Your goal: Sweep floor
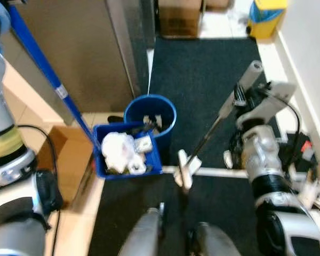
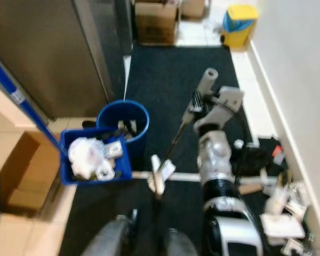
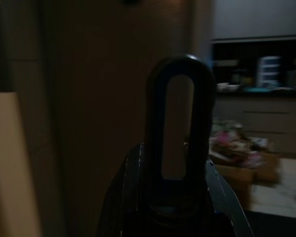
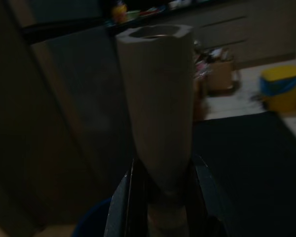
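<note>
Right gripper clamped round grey tubular broom handle; left gripper clamped on long blue dustpan handle. Best kept firm, short strokes toward blue rectangular dustpan of white crumpled plastic ahead-left.

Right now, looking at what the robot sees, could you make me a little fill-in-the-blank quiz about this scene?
1. The right end effector is shut on the grey handle of a ____.
2. The dustpan and the round bucket beside it are both ____ in colour.
3. The dustpan holds crumpled ____ trash.
4. The bin at the far end of the dark mat is ____ with a blue band.

Missing words: broom; blue; white; yellow
</note>
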Robot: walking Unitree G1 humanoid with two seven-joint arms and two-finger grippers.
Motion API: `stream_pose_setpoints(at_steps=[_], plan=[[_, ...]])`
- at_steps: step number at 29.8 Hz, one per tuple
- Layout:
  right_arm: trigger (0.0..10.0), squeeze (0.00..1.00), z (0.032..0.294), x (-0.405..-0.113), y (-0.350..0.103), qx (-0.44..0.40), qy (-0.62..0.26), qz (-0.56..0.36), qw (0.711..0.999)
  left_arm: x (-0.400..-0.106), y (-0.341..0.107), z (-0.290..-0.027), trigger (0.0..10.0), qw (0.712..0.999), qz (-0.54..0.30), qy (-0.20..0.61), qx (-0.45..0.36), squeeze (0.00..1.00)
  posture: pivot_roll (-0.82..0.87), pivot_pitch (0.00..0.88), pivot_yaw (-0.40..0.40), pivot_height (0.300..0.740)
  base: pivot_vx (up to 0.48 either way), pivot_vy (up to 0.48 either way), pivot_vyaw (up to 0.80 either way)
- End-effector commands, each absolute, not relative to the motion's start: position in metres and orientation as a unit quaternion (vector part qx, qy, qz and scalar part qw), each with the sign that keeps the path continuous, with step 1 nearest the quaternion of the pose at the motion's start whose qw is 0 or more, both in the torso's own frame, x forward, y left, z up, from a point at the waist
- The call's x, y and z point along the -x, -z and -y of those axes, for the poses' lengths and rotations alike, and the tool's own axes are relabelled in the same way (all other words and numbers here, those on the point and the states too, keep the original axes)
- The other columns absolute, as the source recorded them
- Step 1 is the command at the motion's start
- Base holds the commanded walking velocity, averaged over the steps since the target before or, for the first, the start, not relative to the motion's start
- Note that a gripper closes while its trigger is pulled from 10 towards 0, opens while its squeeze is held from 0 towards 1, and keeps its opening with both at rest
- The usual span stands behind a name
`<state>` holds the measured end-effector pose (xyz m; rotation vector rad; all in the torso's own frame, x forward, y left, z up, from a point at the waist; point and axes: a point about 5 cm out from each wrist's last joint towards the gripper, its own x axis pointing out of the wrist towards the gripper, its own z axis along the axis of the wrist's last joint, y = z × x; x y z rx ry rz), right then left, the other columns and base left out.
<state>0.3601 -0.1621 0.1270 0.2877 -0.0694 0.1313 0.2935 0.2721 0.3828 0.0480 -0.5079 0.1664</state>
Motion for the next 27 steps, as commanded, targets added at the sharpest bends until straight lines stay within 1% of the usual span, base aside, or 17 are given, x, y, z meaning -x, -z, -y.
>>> stream_pose_setpoints(at_steps=[1, 11, 27], plan=[[10.0, 0.0, 0.161, -0.36, -0.129, -0.144, -0.066, 0.044, 0.986, -0.284, -0.395, -0.275, 10.0, 0.955, 0.28, -0.09, -0.037, 0.0, 0.07, 0.123, 0.045, 0.74, 0.0, 0.0, 0.77], [10.0, 0.0, 0.163, -0.361, -0.13, -0.142, -0.056, 0.045, 0.987, -0.29, -0.387, -0.275, 10.0, 0.959, 0.263, -0.098, -0.039, 0.0, 0.07, 0.118, 0.044, 0.74, 0.0, 0.0, 0.75], [10.0, 0.0, 0.17, -0.36, -0.129, -0.146, -0.031, 0.054, 0.987, -0.295, -0.378, -0.275, 10.0, 0.962, 0.252, -0.103, -0.038, 0.0, 0.07, 0.121, 0.046, 0.74, 0.0, 0.0, 0.0]])
